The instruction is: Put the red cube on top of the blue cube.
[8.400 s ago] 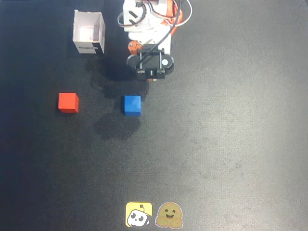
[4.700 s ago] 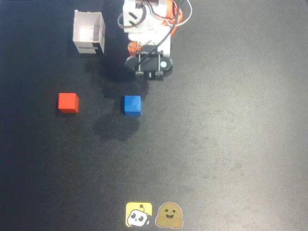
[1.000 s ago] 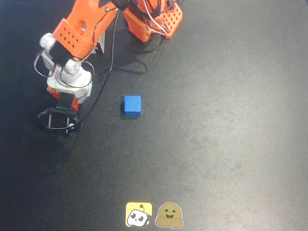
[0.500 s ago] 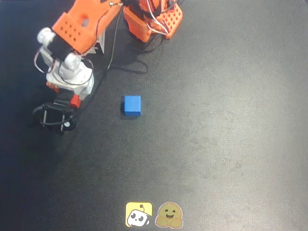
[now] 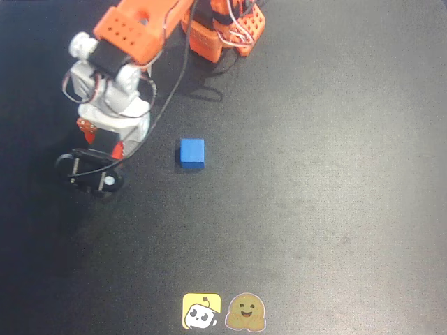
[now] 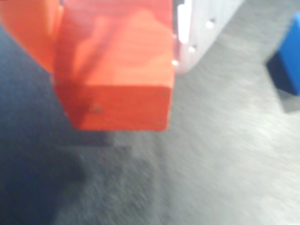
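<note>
In the wrist view the red cube (image 6: 117,70) fills the upper left, clamped between an orange finger (image 6: 28,28) on its left and a white finger (image 6: 197,33) on its right. It seems to hang a little above the dark mat, with a shadow below it. My gripper (image 6: 112,47) is shut on it. The blue cube (image 6: 290,56) shows at the right edge. In the overhead view the blue cube (image 5: 192,153) sits on the mat at centre. My gripper (image 5: 101,137) is to its left, and the arm hides the red cube there.
The orange arm base (image 5: 223,28) stands at the top centre of the overhead view, with cables trailing from it. Two stickers, a yellow one (image 5: 202,310) and a smiley one (image 5: 246,312), lie at the bottom edge. The black mat (image 5: 314,195) spreads right of the blue cube.
</note>
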Controlling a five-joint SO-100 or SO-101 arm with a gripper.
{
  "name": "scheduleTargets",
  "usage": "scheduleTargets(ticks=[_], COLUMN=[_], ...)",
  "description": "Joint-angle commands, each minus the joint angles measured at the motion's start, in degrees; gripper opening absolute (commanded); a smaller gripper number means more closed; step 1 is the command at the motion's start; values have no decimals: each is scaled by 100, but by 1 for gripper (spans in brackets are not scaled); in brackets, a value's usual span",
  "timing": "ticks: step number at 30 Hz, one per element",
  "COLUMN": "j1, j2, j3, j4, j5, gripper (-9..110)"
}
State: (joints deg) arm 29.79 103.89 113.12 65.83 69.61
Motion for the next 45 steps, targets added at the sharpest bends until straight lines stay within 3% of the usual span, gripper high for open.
scheduleTargets(ticks=[1, 31, 45], j1=[-167, -1740, -1925], j2=[492, 2197, 3217], j3=[-167, 1617, 2593], j4=[9, -457, -422], j5=[79, 1274, 1362], gripper=[8, 8, 8])
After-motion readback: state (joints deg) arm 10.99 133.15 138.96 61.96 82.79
